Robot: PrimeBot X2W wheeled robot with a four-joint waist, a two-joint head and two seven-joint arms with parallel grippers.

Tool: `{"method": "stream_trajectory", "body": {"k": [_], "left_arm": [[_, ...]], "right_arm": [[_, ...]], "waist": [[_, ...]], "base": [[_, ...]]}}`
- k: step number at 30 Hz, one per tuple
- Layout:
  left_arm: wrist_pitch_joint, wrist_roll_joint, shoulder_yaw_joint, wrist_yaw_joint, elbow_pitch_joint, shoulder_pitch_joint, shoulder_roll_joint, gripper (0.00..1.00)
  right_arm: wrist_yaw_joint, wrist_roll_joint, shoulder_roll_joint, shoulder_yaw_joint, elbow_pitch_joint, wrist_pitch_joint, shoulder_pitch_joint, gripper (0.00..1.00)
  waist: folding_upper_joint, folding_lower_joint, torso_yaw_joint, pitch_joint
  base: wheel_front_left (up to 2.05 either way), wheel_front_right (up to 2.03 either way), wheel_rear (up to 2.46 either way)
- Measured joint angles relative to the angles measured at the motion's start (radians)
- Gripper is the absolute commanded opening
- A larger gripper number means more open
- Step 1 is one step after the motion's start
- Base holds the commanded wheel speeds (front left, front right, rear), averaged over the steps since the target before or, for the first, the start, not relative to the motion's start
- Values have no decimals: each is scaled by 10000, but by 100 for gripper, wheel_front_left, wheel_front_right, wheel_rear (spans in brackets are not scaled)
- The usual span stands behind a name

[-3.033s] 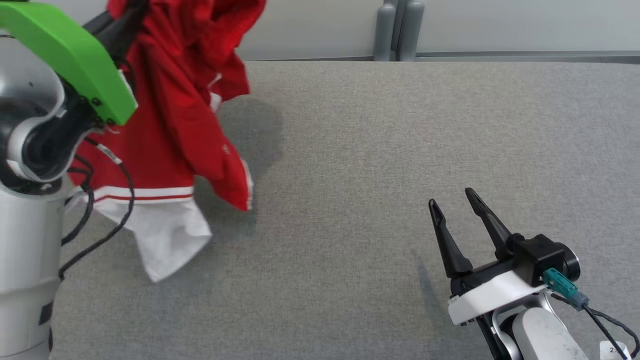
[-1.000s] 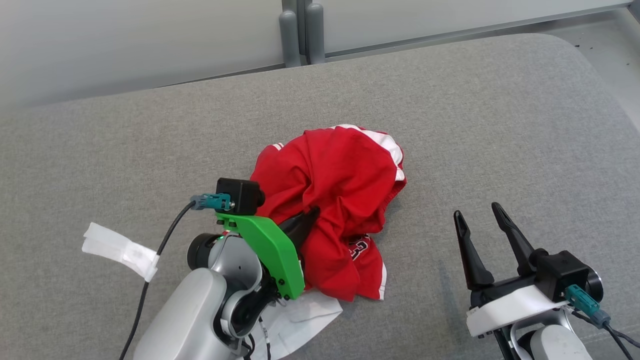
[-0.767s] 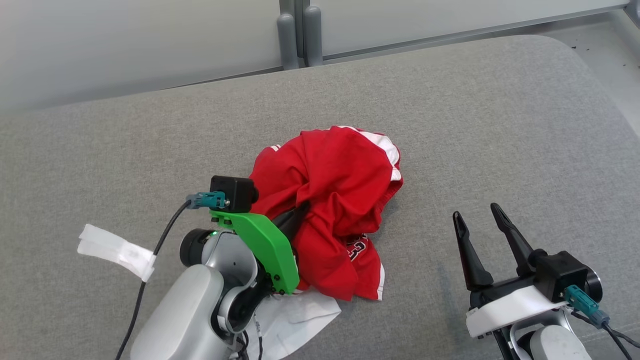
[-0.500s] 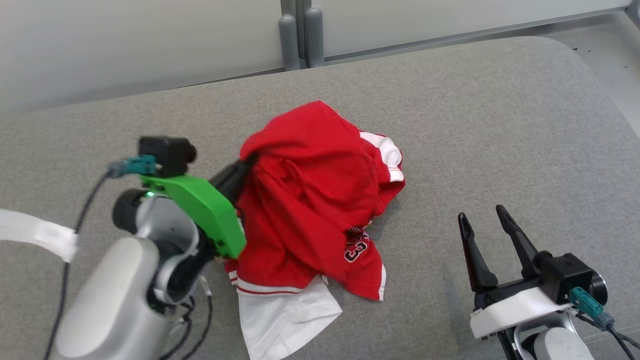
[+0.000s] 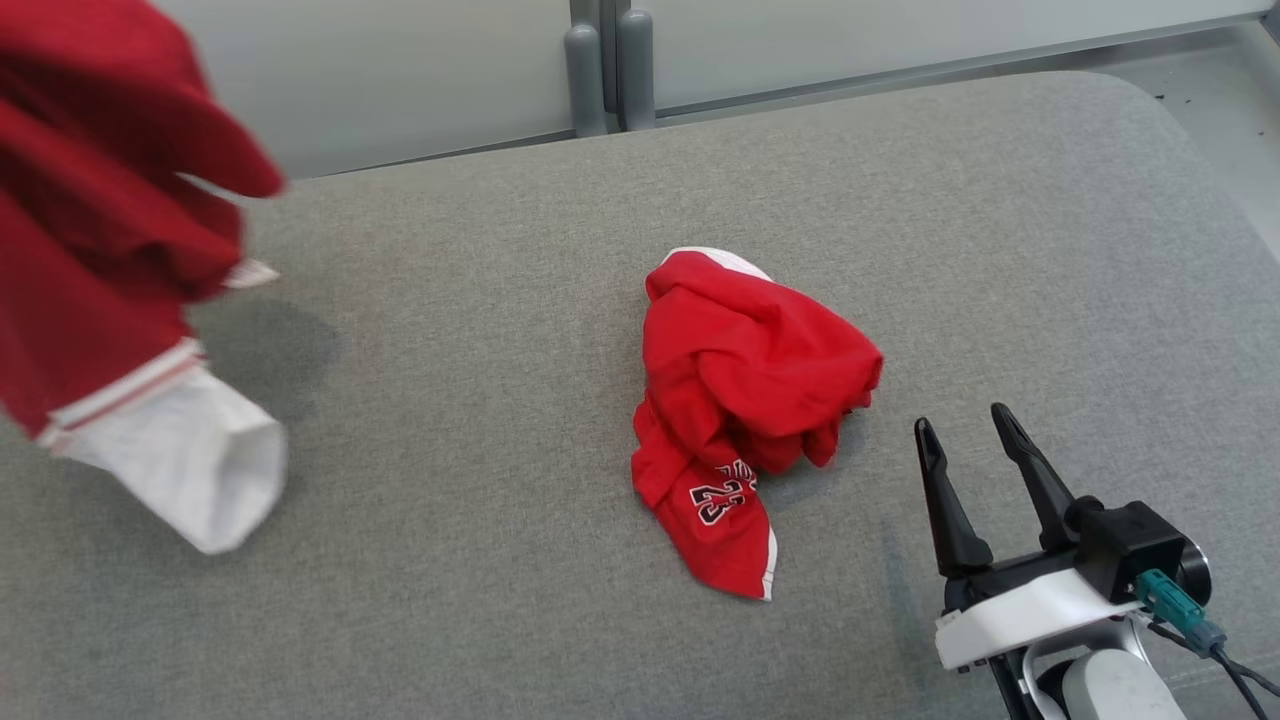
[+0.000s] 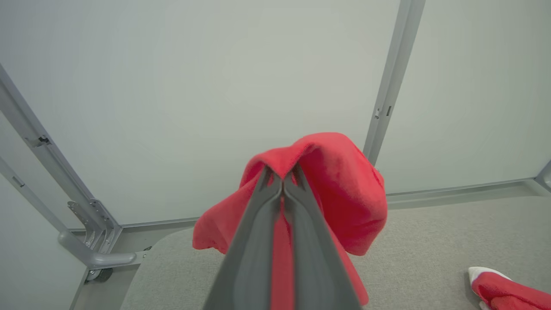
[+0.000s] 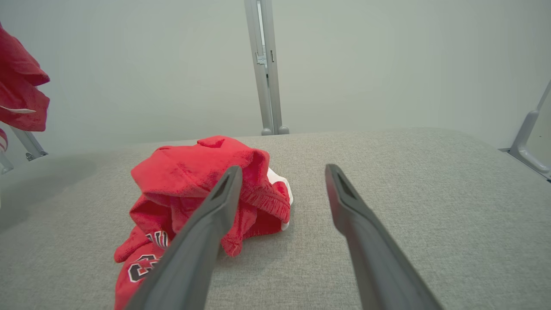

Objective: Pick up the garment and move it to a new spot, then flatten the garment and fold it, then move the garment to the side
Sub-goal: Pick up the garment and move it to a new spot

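Note:
The garment point(image 5: 110, 300), red with a white striped cuff, hangs blurred in the air at the far left of the head view, above the grey table point(image 5: 1000, 200). In the left wrist view my left gripper point(image 6: 282, 172) is shut on a fold of this red garment point(image 6: 340, 189), which drapes over both fingers. It also shows at the left edge of the right wrist view as the lifted garment point(image 7: 19, 94). My right gripper point(image 5: 960, 420) stands open near the table's front right, nothing between its fingers point(image 7: 215, 215).
A second red piece of clothing point(image 5: 745, 400) with a black-and-white number lies crumpled mid-table, just left of my right gripper; it appears again as the red piece point(image 7: 202, 189). Grey posts point(image 5: 605, 65) and a pale wall stand behind the table. The table's rounded corner is at far right.
My left gripper closed on the red garment and carried it up and to the left, off the pile. The numbered red piece stayed on the table. The right arm moved a short way at the same height.

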Motion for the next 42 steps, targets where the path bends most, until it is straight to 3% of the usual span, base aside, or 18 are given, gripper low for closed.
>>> {"method": "stream_trajectory", "body": {"k": [5,7,18,26,27,28,34,42], "left_arm": [[90,554,389,-35,1634,-209,1177,0],[-10,529,510,-73,2253,-202,1289,0],[-652,282,523,-355,4723,2052,955,0],[-961,-144,652,-150,5026,2911,249,0],[-995,-142,635,-150,4995,2951,198,40],[-1172,-140,654,-105,4957,2987,134,100],[-2134,-71,736,69,4303,3227,-280,100],[-4199,558,706,408,2013,4290,-1049,100]], "right_arm": [[0,21,56,13,8,0,-111,100],[0,33,67,-21,12,0,-110,100],[0,125,190,-56,19,0,-98,100],[0,102,209,-148,73,0,-46,100],[2,88,211,-132,75,0,-50,100],[0,79,213,-132,79,0,-51,100],[2,42,178,-163,88,0,-42,100],[0,-8,-128,-336,63,0,196,100]], "waist": [[0,0,-202,92],[0,0,-291,131],[0,0,-649,413],[0,0,-495,439],[0,0,-466,423],[0,0,-438,399],[0,0,-267,187],[0,0,-80,-179]], "base": [[0,0,0],[0,0,0],[0,0,0],[0,0,0],[0,0,0],[0,0,0],[0,0,0],[0,0,0]]}}
